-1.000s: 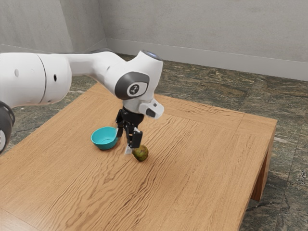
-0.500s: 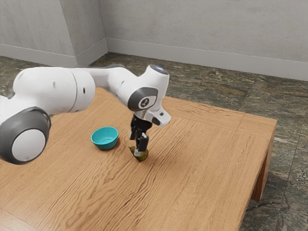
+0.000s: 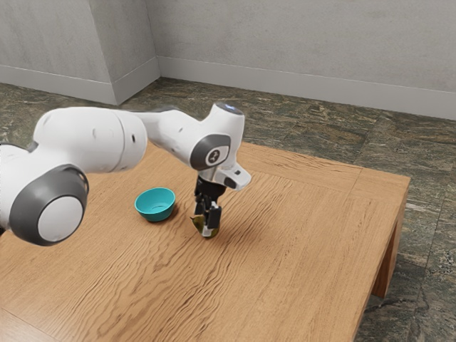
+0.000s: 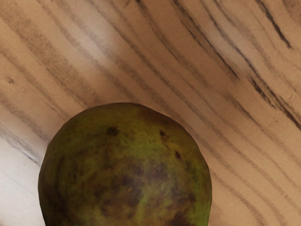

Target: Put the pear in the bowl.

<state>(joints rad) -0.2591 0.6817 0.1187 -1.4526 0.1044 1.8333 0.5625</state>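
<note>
The wooden table (image 3: 299,235) stood on a dark, veined stone floor (image 3: 342,132); pale grey walls (image 3: 285,43) rose behind; a light baseboard (image 3: 285,83) ran along their foot.

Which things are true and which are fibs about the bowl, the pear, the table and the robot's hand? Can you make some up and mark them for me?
1. The bowl is turquoise. True.
2. The hand is down at the pear. True.
3. The pear is inside the bowl. False: it is outside the bowl, over at the hand.
4. The pear is bright red all over. False: it is green and brown, with little dark spots.
5. The table has dark wavy lines in its wood. True.
6. The bowl is upside down. False: it sits upright, with its opening facing up.
</note>
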